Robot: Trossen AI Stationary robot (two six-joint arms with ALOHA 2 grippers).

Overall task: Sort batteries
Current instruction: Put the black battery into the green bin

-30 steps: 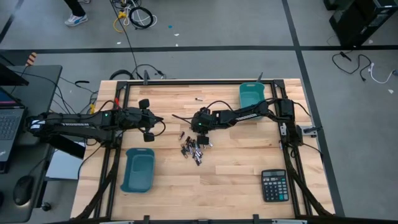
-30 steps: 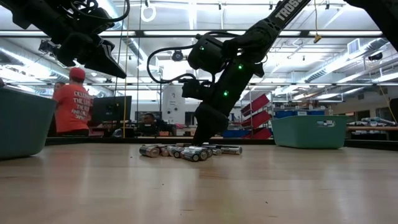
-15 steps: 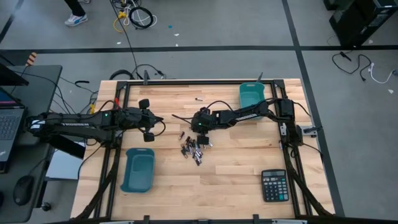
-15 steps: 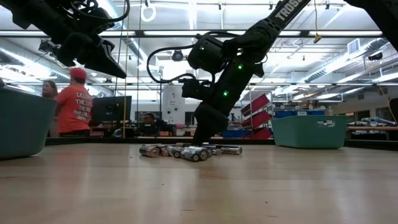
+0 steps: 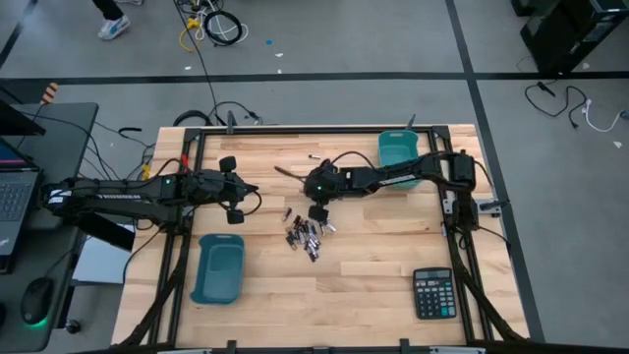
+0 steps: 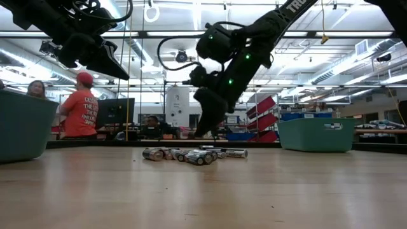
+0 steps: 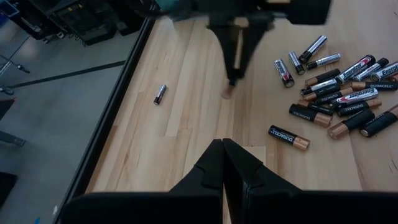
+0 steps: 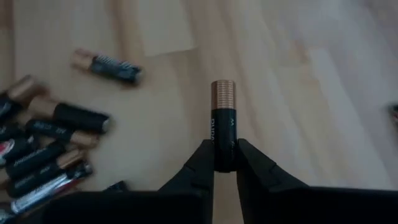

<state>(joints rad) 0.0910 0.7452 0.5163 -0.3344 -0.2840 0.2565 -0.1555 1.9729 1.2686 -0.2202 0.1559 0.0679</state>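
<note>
Above the middle of the counter (image 5: 373, 285), a single battery (image 8: 223, 124) is pinched by the right pincer (image 8: 224, 163), clamped around its black lower half with the copper end poking out past the fingertips. It's held clear of the wood, just beside the pile of batteries (image 5: 306, 236) that is left lying in a loose heap near the counter's centre; one stray cell (image 7: 160, 93) is seen off on its own toward the far edge.

These cells can be judged as small, stiff and fairly light, but smooth and round, so they'd likely roll or squirt out if squeezed near a tip. A grip across the middle of the body looks like the safe bet.

Right arm is stretched in from its side, wrist bent down over the heap, lifted a bit off the surface in the low view. Left pincer (image 7: 222, 163) is pressed shut with nothing in it, hung above bare wood near the pile, parked. Two teal bins (image 5: 219, 267) are set well apart from the pile.
</note>
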